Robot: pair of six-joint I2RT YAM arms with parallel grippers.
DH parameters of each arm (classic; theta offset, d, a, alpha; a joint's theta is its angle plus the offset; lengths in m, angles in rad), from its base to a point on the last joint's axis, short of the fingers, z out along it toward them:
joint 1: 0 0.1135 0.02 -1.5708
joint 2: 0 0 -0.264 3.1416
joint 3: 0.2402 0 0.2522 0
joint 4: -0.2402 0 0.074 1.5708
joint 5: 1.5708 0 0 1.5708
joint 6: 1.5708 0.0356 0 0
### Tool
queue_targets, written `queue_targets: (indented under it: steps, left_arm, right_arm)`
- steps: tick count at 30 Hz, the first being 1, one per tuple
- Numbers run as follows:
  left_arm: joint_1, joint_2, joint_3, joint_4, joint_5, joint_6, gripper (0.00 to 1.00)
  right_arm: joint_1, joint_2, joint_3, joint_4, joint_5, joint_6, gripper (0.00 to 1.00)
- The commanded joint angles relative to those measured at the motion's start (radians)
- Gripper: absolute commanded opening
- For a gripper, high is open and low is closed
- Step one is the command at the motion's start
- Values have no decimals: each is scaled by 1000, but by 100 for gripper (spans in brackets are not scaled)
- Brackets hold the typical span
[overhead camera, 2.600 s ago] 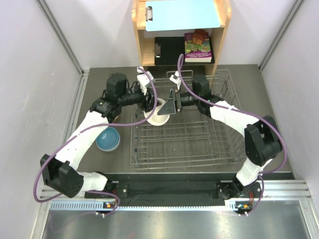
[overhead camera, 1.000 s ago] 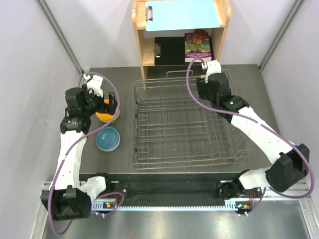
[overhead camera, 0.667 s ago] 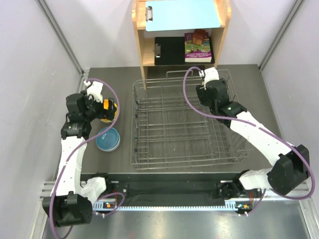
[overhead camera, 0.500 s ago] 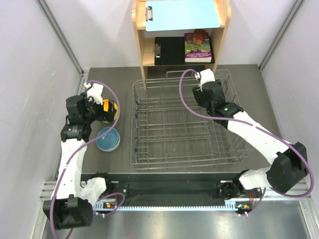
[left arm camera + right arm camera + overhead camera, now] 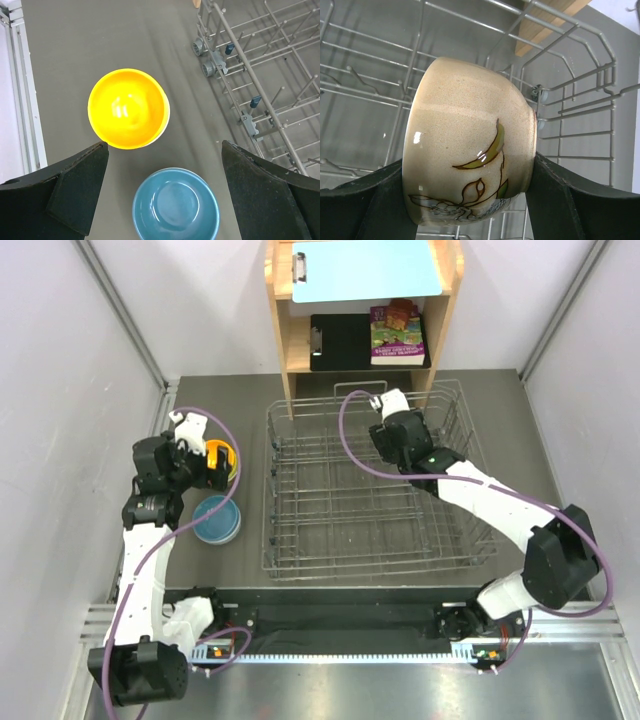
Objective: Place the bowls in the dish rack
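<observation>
- 2 bowls stand upright on the counter (image 5: 100, 40), left of the dish rack (image 5: 260, 75): an orange bowl (image 5: 128, 108) farther back and a blue bowl (image 5: 175, 204) nearer the arm bases.
- The 2 are just beside each other with a thin gap, not touching.
- Left arm (image 5: 140, 540) reaches along the counter's left edge. The left jaws hang above the 2 bowls, spread wide, gripping nothing, 1 finger (image 5: 75, 185) on each side of the wrist view.
- The blue bowl lies between the fingers in that view, and the orange bowl sits just past the left fingertip.
- The dish rack fills the middle of the counter: silver wire, rows of prongs, raised sides.
- Right arm (image 5: 480, 495) stretches across the rack's right half toward its far side.
- The right jaws are closed partway on 1 beige bowl (image 5: 470, 140), which is tipped on its side with a leaf pattern showing.
- That bowl is held above the rack's wires near the far wall. In the top view the arm hides it.
- A wooden shelf unit (image 5: 285, 335) stands behind the rack, with a blue clipboard (image 5: 365, 268) on top.
</observation>
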Motion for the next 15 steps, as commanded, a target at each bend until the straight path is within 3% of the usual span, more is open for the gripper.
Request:
queue_targets:
  steps: [1,15]
  left_arm:
    - [8,-31,-10,-2,3,11,99]
    - [9,-38,-20,-6,5,18,99]
  right_arm:
    - [25,4,8,111,45,-10,0]
    - [59,67,-1,122,48,-12,0]
